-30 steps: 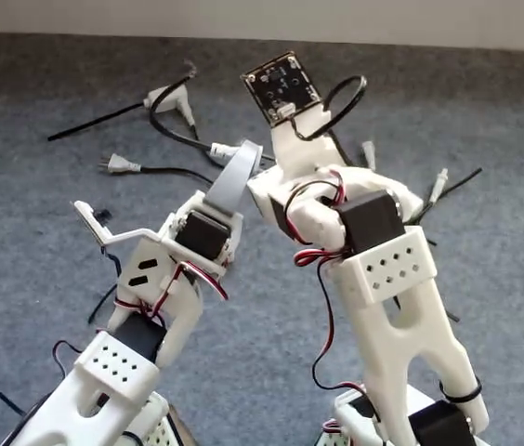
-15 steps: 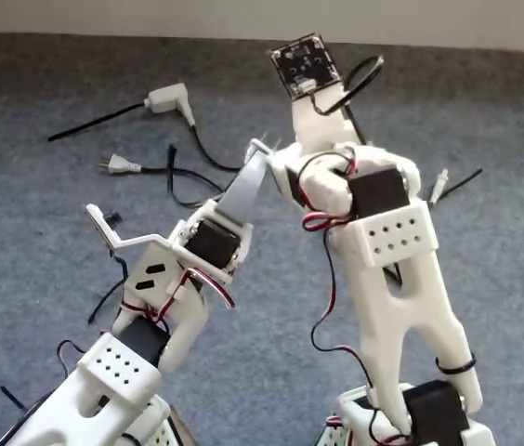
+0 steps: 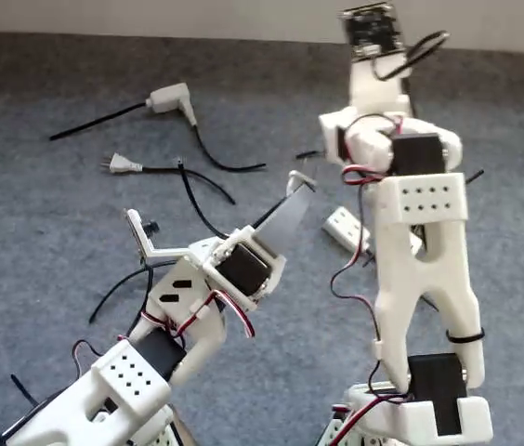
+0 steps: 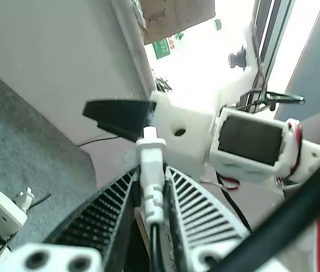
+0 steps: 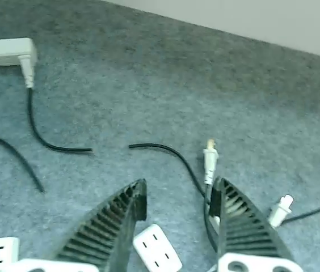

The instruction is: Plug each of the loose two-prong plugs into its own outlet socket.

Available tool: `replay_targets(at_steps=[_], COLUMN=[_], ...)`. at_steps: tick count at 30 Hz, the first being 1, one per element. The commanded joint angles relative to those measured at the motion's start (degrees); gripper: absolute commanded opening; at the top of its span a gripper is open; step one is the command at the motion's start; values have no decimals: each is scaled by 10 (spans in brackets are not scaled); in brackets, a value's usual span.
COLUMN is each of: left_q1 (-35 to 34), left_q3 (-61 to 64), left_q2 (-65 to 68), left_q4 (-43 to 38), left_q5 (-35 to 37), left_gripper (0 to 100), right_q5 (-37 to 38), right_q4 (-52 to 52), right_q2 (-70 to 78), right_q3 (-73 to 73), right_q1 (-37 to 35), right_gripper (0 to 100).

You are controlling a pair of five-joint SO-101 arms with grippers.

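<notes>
Fingers on the left arm [image 4: 177, 187] pinch a white plug [image 4: 150, 161], held high off the desk, I'd guess for carrying to a socket. Right fingers [image 5: 120, 218] spread wide above a white outlet socket [image 5: 157, 248] on grey carpet [image 5: 148, 85], with a loose plug [image 5: 209, 158] beside one tip. Pale wall [image 4: 35, 56], bright window behind.

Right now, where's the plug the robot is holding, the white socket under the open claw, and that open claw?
held plug [image 4: 151, 170]: left wrist view, middle of its white body.
outlet socket [image 5: 158, 256]: right wrist view, its slotted white face.
right gripper [image 5: 178, 197]: right wrist view, midway between its fingertips.
</notes>
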Motion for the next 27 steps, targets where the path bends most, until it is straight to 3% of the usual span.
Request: replay_targets(at_steps=[1,9,13,17,23,27], left_q1=[-46,-147,-189,-209,-211,-211], left_q3=[-29,-210,-327,-500,-769,-887], left_q2=[-6,19,102,227,400,475], left_q4=[30,316,429,635,927,1067], left_q5=[-2,-3,-3,-6,-171,-222], left_gripper=[7,8,8,8,8,9], right_q5=[5,5,5,5,5,5], right_q4=[-3,63,145,221,319,325], right_q2=[-13,-13,-13,-10,-8,-13], right_q3=[-33,-51,-48,-45,-44,12], right_q1=[74,197,225,240,242,241], right_gripper=[183,183,183,183,183,183])
